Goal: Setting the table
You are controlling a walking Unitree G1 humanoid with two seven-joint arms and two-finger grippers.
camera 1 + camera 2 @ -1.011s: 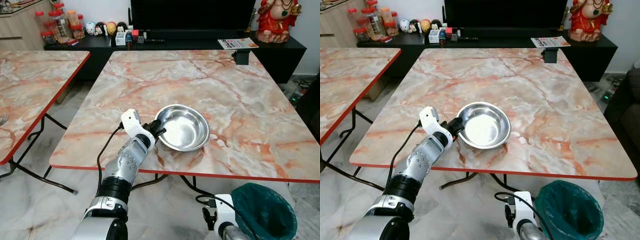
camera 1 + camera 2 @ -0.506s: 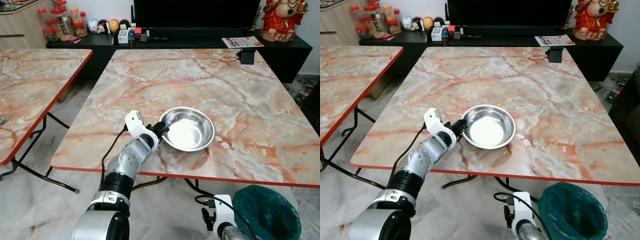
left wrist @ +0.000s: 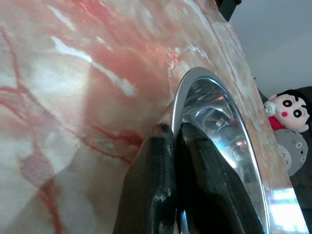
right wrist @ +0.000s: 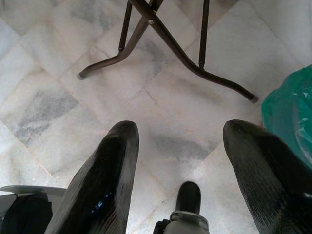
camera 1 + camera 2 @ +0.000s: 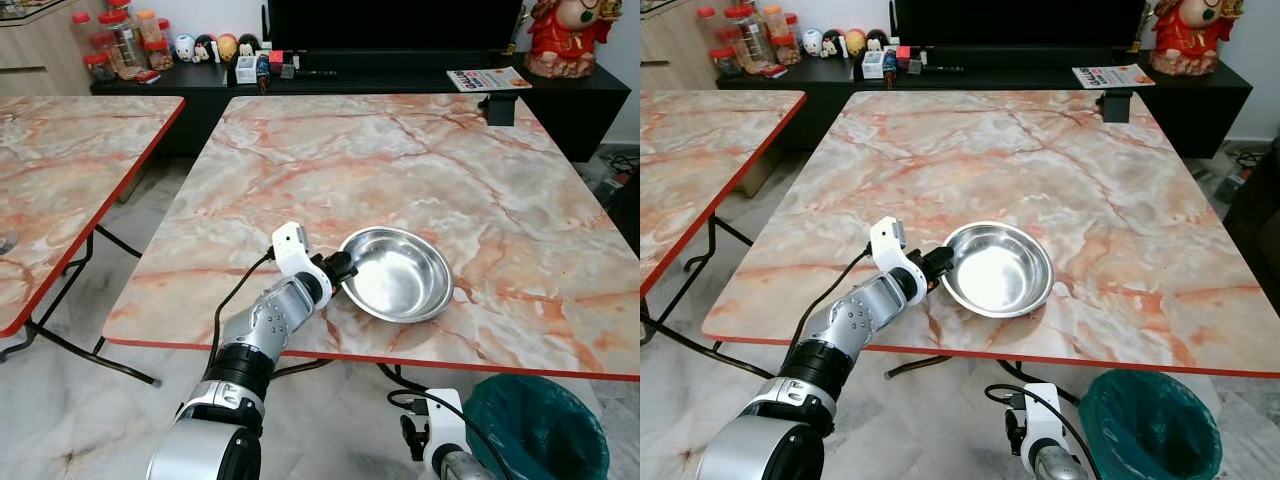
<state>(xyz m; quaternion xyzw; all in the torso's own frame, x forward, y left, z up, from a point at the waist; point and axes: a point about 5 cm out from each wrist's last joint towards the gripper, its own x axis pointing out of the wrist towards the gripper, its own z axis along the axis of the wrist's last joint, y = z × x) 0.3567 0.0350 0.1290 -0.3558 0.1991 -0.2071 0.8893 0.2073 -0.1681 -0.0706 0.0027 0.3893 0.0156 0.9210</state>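
Beyond the left edge of the marble table stands a second marble table, apart from it across a strip of floor. Along the near edge of the main table, left of its middle, the left gripper reaches in over the red rim, its two black fingers pinched together on the rim of the steel bowl, one inside and one outside the lip. That grip on the nearest stretch of rim probably lets the arm drag or steer the bowl without reaching across it. The bowl sits upright, mouth up, close to the near edge and roughly midway along it, with nothing in it that can be seen. Being round, it has no long axis to speak of, and from the head views it looks level or very nearly so; whether its base is fully down on the marble cannot be told. At the far right corner stands a small black box. Below the near edge, just right of its middle, the right gripper hangs idle over the floor, fingers spread wide and holding nothing, beside a green-lined bin.
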